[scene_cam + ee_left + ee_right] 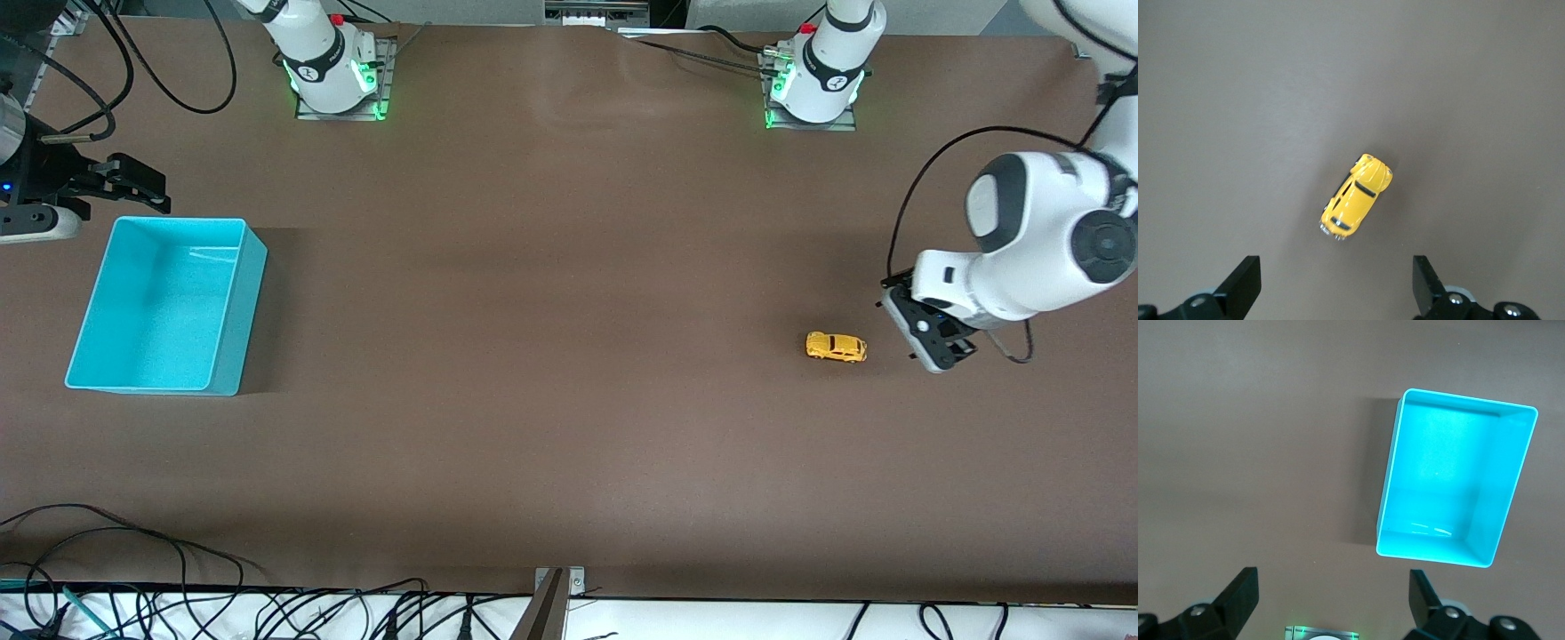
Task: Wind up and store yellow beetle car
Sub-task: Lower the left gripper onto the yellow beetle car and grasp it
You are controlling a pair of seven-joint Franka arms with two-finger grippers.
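Observation:
The yellow beetle car (836, 347) stands on its wheels on the brown table toward the left arm's end. It also shows in the left wrist view (1357, 198). My left gripper (932, 342) hangs over the bare table beside the car, toward the left arm's end, open and empty (1335, 293); the car is clear of its fingers. The turquoise bin (240, 311) is empty and stands toward the right arm's end; it also shows in the right wrist view (1468, 401). My right gripper (133, 187) is open and empty (1331, 607), over the table beside the bin.
The two arm bases (336, 71) (813, 84) stand along the table's edge farthest from the front camera. Loose cables (133, 551) lie at the near edge toward the right arm's end. A wide stretch of brown table (533, 338) lies between car and bin.

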